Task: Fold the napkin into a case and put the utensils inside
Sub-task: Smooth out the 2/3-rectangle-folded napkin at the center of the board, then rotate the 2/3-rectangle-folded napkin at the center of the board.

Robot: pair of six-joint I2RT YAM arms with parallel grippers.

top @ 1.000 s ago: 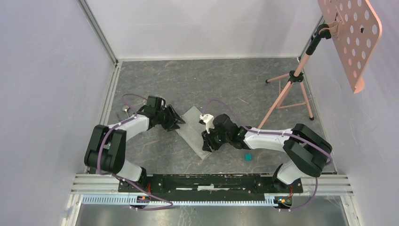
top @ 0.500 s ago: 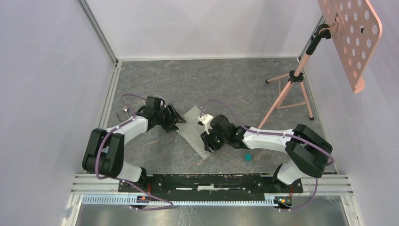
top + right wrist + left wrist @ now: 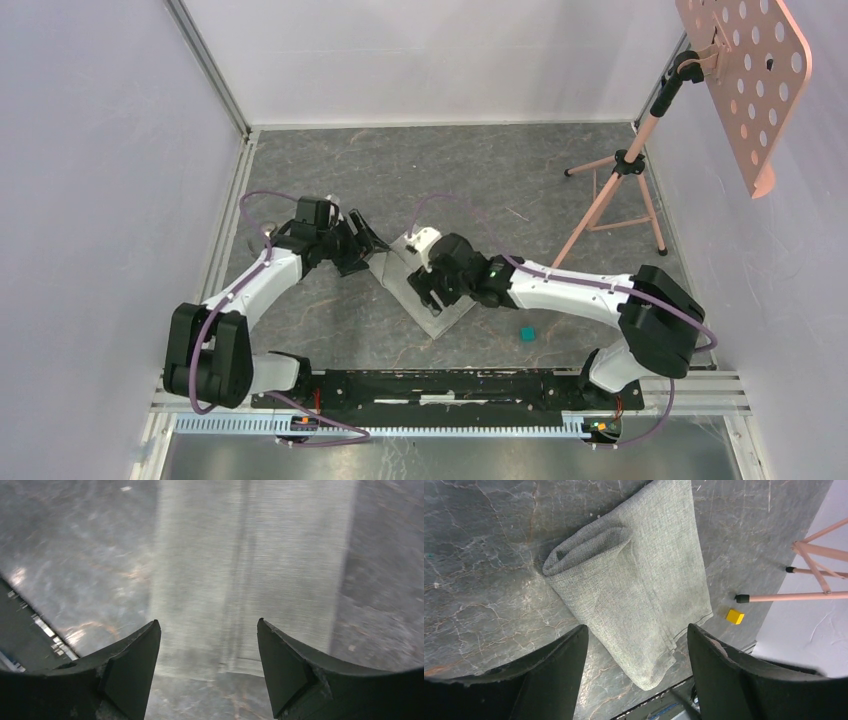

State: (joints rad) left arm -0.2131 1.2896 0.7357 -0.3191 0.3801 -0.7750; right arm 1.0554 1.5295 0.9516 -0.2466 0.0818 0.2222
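Both arms edged left, with left pincer (image 3: 636, 630) and right pincer (image 3: 207, 622) open over the folded napkin (image 3: 644, 580).

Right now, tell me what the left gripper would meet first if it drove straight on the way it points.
Most likely the napkin: the folded cloth lies dead ahead of the open left gripper, though depth is unclear.

Walls (image 3: 100, 200) close the desk's (image 3: 450, 170) left, far and right edges. A pink tripod stand (image 3: 612, 190) crowds the far right corner. A teal cube (image 3: 526, 333) lies near the near edge, right of the napkin (image 3: 644, 590); the far middle offers open passage.
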